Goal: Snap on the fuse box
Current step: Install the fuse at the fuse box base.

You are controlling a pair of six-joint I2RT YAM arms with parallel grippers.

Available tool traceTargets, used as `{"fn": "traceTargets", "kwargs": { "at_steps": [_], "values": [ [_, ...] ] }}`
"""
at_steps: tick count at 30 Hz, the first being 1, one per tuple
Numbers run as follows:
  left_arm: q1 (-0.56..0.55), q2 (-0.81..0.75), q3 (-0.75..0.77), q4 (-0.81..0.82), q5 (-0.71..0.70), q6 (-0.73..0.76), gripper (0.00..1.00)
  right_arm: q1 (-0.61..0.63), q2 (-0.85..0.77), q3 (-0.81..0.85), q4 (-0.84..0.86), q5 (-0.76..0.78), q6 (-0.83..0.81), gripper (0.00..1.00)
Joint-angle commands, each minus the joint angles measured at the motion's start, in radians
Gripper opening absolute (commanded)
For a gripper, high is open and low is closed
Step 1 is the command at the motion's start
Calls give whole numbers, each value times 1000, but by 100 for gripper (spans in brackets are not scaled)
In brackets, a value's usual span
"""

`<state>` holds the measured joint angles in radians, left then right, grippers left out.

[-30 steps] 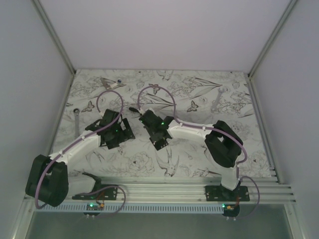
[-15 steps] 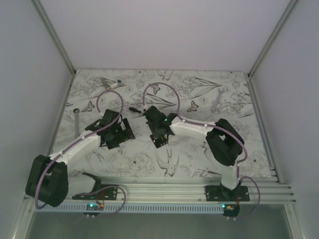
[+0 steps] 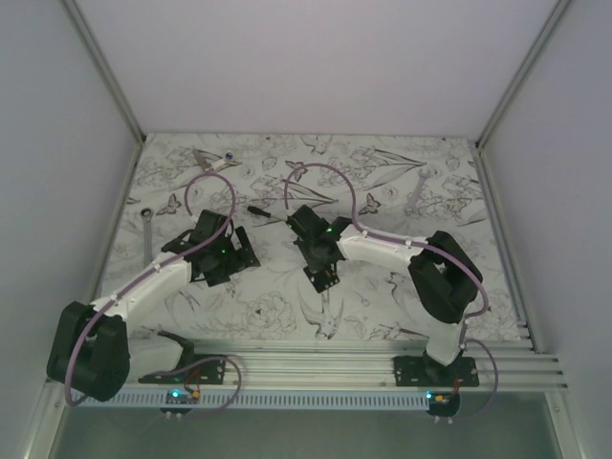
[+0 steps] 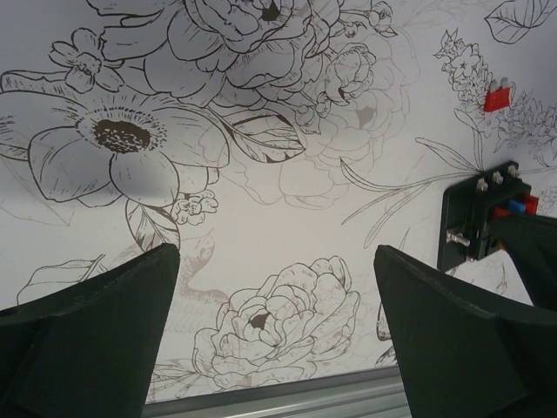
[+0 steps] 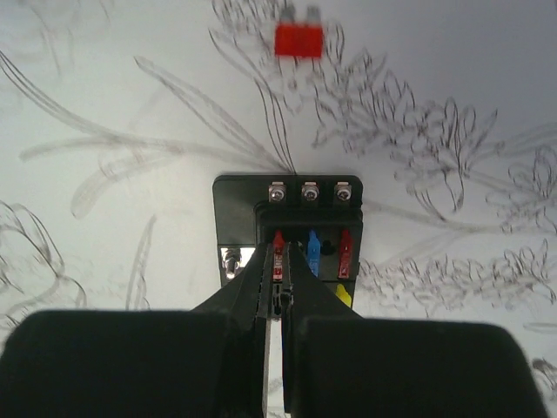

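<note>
While the right claw (image 5: 277, 277), pinched shut, hangs right over a red fuse (image 5: 278, 246) in the fuse box (image 5: 235, 205) on the worktop (image 5: 104, 218), it should push straight down and softly, and the wide, empty left claw (image 4: 277, 252) could hold the box steady.

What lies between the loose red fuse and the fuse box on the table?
Nothing. In the right wrist view, only a bare stretch of flower-printed table separates the loose red fuse from the fuse box.
</note>
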<state>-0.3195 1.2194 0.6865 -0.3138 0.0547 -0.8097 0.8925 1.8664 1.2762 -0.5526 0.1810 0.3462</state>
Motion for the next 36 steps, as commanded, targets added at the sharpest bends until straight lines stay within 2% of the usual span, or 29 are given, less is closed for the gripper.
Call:
{"fn": "traceTargets", "kwargs": {
  "at_steps": [1,13,21,25,28,36],
  "values": [
    [9,-23,-21,-13,11,11,100,-6,-19,-64,-174,-34,-51,0],
    [7,-27,-22,-12,19,9,100,-18,94,-120,-71,-50,-50,0],
    [9,-38,-21,-13,20,9,100,-12,-11,-73,-81,-36,-54,3],
    [9,-41,-20,-13,20,9,100,-1,-52,-30,-88,-17,-64,22],
    [8,-41,-20,-12,21,7,100,8,-70,0,-87,-8,-78,31],
    [14,-47,-25,-13,11,10,100,46,-137,37,-30,37,-102,43]
  ]
}}
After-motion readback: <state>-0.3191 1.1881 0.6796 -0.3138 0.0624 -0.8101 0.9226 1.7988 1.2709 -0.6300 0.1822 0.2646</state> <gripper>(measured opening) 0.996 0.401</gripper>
